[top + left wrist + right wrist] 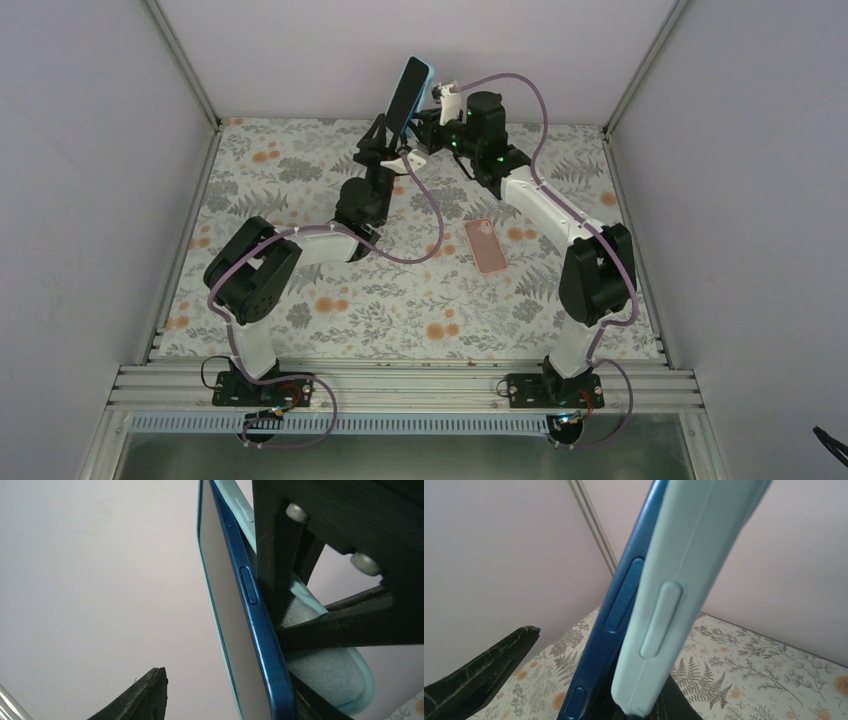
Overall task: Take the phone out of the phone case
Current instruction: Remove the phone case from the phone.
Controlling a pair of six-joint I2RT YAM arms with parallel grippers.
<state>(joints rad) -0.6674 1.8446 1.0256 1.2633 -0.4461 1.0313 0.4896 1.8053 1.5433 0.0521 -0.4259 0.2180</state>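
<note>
Phone (407, 95) in case (679, 570) stands near-upright between left tool (385, 137) and right tool (432, 113), grips unclear.

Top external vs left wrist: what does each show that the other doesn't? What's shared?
Only top external: both arms whole, left arm and right arm, and a pink phone-shaped item flat on the table. Only left wrist: the side button on the phone, and the grey inside of the case, peeled off the frame. Both: blue phone and light-blue case, up off the table.
</note>
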